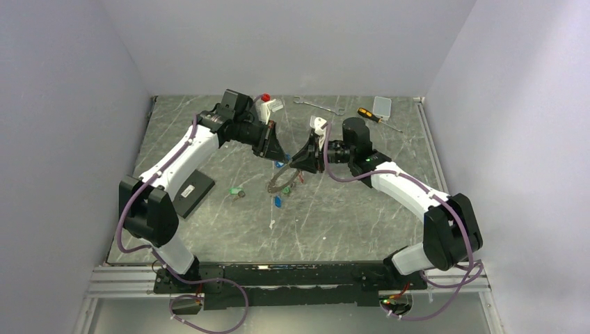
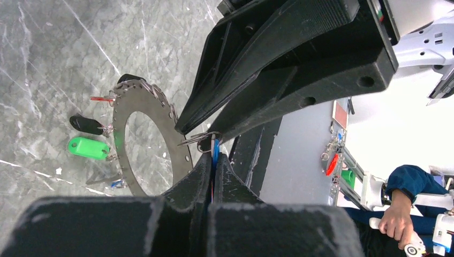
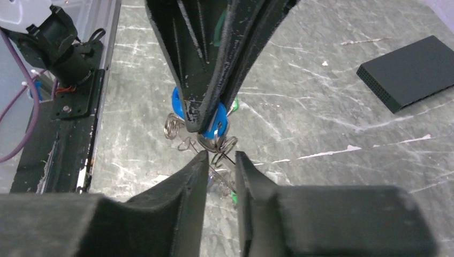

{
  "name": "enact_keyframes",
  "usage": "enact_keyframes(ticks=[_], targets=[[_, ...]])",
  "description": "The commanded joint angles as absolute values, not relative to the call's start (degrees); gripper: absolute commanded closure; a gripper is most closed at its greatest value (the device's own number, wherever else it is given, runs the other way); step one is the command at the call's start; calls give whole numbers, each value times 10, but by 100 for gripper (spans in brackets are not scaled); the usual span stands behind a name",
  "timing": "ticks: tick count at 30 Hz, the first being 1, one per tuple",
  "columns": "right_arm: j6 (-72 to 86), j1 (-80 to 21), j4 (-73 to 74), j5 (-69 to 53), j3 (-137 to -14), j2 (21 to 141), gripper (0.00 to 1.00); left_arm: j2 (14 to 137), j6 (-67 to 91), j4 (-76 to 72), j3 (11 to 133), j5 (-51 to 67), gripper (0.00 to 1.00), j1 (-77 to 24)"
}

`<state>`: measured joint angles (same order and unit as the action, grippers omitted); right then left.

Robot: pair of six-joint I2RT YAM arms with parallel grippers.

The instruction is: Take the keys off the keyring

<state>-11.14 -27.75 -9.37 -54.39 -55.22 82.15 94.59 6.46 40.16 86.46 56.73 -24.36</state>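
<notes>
The keyring [image 2: 121, 140] is a flat grey ring held tilted above the table, also seen from the top [image 1: 281, 183]. Keys hang from it with red [image 2: 101, 98], black [image 2: 85, 124], green and blue tags. My left gripper [image 2: 214, 158] is shut on a blue tag [image 2: 215, 149] joined to the ring by a small wire loop. My right gripper [image 3: 221, 156] faces it with jaws a little apart. The wire loops [image 3: 217, 144] and the ring's thin edge lie in its gap. One loose key, green-tagged, lies on the table.
A black box [image 1: 193, 191] lies at the left, also in the right wrist view [image 3: 409, 72]. A wrench [image 1: 316, 106], a screwdriver [image 1: 372, 117], a clear case [image 1: 382, 105] and a red-capped item [image 1: 267, 99] sit along the back edge.
</notes>
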Motion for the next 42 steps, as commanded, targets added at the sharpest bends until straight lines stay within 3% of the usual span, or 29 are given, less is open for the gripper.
enact_keyframes(ticks=[1, 5, 17, 28, 31, 33, 42], targets=[[-114, -279, -106, -534, -572, 822, 81, 930, 54, 392, 883, 600, 100, -247], [-113, -279, -104, -534, -572, 822, 100, 931, 50, 397, 887, 589, 100, -247], [-113, -271, -111, -533, -559, 809, 100, 921, 78, 383, 884, 499, 100, -209], [-113, -270, -111, -543, -558, 810, 100, 916, 76, 368, 870, 547, 100, -203], [-115, -269, -108, -549, -560, 812, 73, 916, 72, 371, 872, 565, 100, -207], [-113, -270, -109, -552, -561, 814, 64, 915, 64, 376, 873, 569, 100, -213], [-99, -270, -115, -547, -564, 814, 59, 917, 54, 382, 873, 571, 100, -224]])
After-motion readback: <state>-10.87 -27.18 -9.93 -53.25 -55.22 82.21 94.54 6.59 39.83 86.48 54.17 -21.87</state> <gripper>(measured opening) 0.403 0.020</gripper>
